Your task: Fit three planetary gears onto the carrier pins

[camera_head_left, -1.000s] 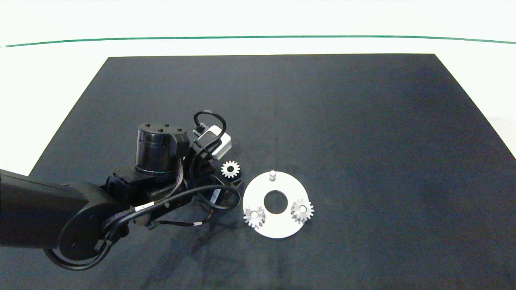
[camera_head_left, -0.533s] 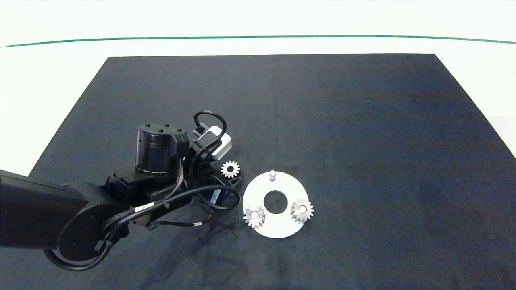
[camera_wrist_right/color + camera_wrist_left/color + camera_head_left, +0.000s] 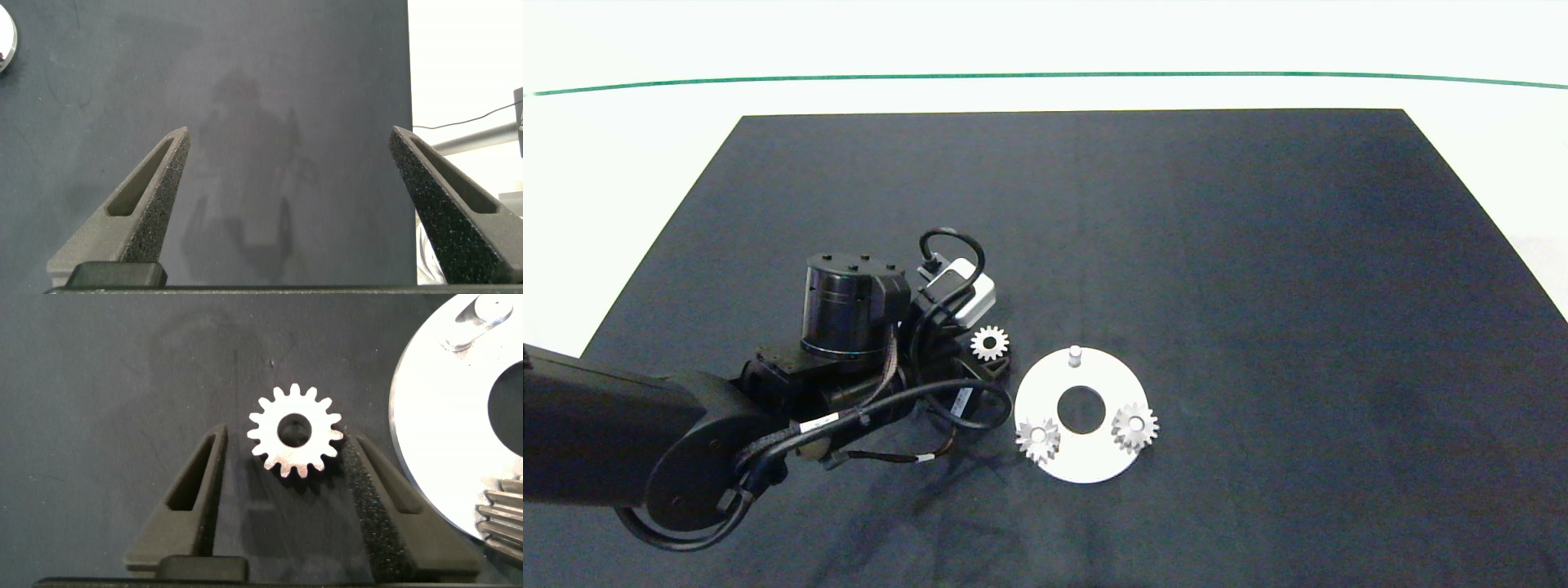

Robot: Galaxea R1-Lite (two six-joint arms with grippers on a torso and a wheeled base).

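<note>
One loose planetary gear lies flat on the dark mat, just left of the white disc. My left gripper is open and straddles this gear. One finger is at the teeth, and a gap remains on the other side. Two planetary gears sit on carrier pins on the disc's near half. The far carrier pin is bare. My right gripper hangs open over bare mat, outside the head view.
The black mat covers most of the white table; its edge shows in the right wrist view. The left arm's body and cables lie low over the mat, left of the disc.
The left arm has edged slightly toward the near side and to the right around the loose gear. The gear, the disc and its two gears have not moved.
</note>
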